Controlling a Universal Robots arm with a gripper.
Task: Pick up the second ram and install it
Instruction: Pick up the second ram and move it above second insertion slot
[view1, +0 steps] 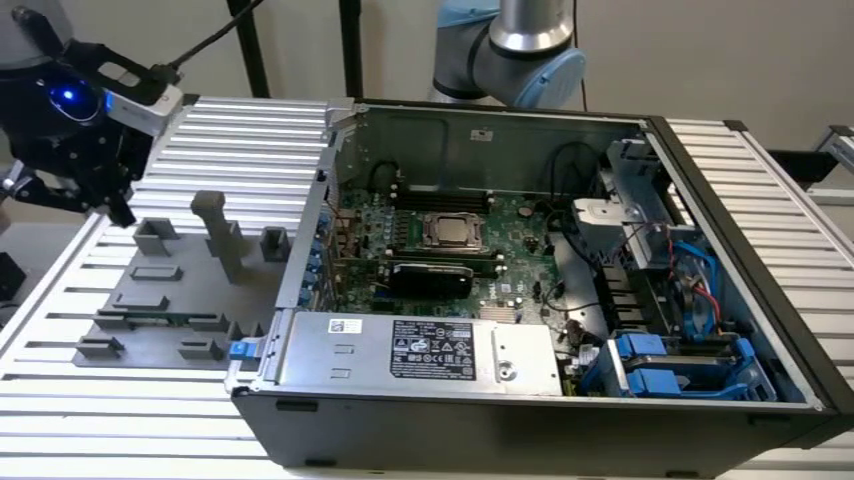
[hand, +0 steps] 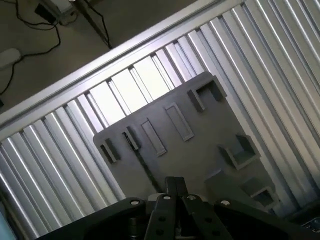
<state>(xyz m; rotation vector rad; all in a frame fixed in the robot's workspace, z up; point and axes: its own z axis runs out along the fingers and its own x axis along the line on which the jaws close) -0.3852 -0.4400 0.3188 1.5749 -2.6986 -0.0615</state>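
Clearly the claw (view1: 123, 214) hangs above the far corner of the gray fixture plate (view1: 180, 290), at the exterior view's left, and in the wrist view it looks narrow, almost closed, and holds nothing I can see. From it the second ram (view1: 158, 320) lies at the opposite, near edge of this plate, low in a slot. Its long axis runs across the exterior view, roughly parallel to the near wall of the open computer case (view1: 534, 420).
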